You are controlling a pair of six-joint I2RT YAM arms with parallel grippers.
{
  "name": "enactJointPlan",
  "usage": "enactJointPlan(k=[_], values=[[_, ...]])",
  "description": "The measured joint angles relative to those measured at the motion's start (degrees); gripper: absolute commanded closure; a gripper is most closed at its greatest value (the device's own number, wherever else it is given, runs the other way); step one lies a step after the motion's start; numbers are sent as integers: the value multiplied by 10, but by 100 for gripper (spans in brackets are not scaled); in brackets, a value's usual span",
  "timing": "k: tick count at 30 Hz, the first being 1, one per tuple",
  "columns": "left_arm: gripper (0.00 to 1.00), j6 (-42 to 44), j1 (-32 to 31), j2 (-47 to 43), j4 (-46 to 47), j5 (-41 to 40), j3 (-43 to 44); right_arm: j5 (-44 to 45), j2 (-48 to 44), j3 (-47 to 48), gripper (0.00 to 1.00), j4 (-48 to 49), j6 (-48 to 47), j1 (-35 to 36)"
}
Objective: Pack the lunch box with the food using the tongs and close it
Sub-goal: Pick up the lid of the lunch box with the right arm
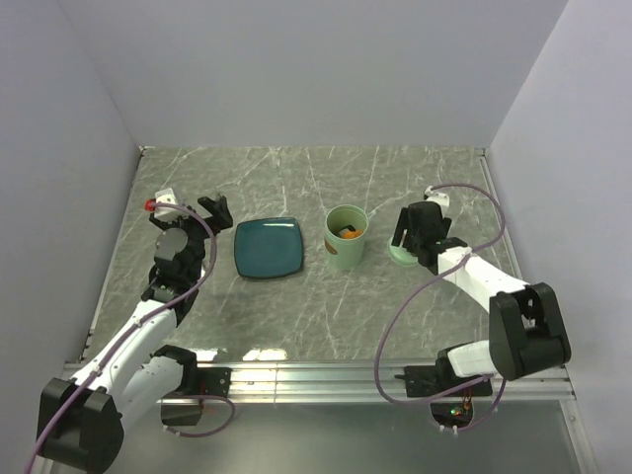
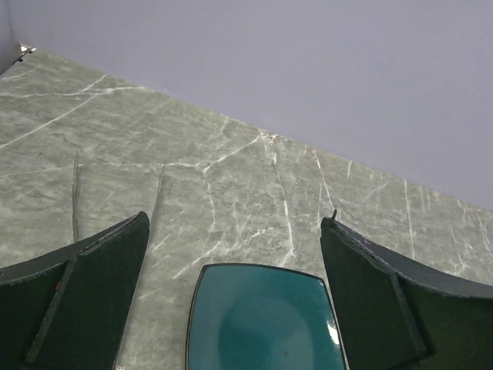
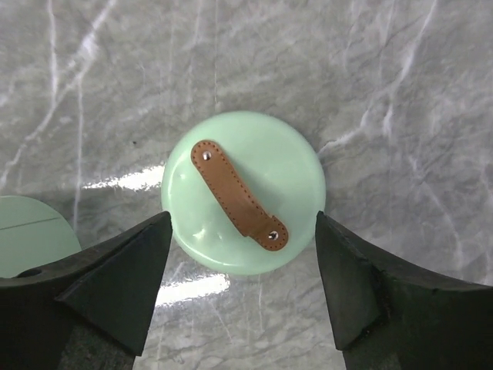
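Observation:
The lunch box (image 1: 347,238), a pale mint-green cup, stands upright mid-table with an orange piece of food (image 1: 348,233) showing inside. Its round green lid (image 3: 243,193) with a brown handle (image 3: 239,199) lies flat on the table just right of the cup. My right gripper (image 3: 243,222) hangs over the lid, jaws apart, one fingertip on each side of its near half, holding nothing. In the top view this gripper (image 1: 410,237) covers most of the lid (image 1: 400,258). My left gripper (image 2: 235,222) is open and empty high up, left of the plate. The tongs lie left of the plate, partly in view.
A dark teal square plate (image 1: 269,247) lies left of the cup, bare in the left wrist view (image 2: 262,324). The cup's side (image 3: 31,231) shows at the left edge of the right wrist view. Grey walls close the table on three sides.

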Motion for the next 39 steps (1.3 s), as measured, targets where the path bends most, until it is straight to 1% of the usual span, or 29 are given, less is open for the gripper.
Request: enactJointPlan(k=[1,6,13,18,21,22,24,27,28,30,32,35,39], values=[[1,0,0,1,1,1,0,-3,9,3,21,-3,0,-2],[1,0,0,3,2,4,0,-18,46,26,25,-22,4,-4],[1,0,0,4,2,5,0,-35,77,52,39,-37,4,-15],[1,0,0,4,2,5,0,-44,107,75,44,-49,4,-18],[0,0,0,3,2,5,0,-49,113,79,50,-54,4,-21],[1,0,0,3,2,5,0,-49,114,80,54,-57,4,-22],[0,0,0,3,2,5,0,-53,119,85,58,-64,3,-23],[1,0,0,3,2,5,0,-61,133,99,72,-72,2,-23],[1,0,0,3,1,5,0,-63,137,103,78,-73,2,-23],[1,0,0,3,1,5,0,-66,146,112,85,-76,1,-23],[1,0,0,3,1,5,0,-68,149,116,89,-78,1,-23],[1,0,0,3,1,5,0,-68,150,116,100,-78,2,-23],[1,0,0,3,-2,5,0,-68,148,116,100,-77,2,-24]])
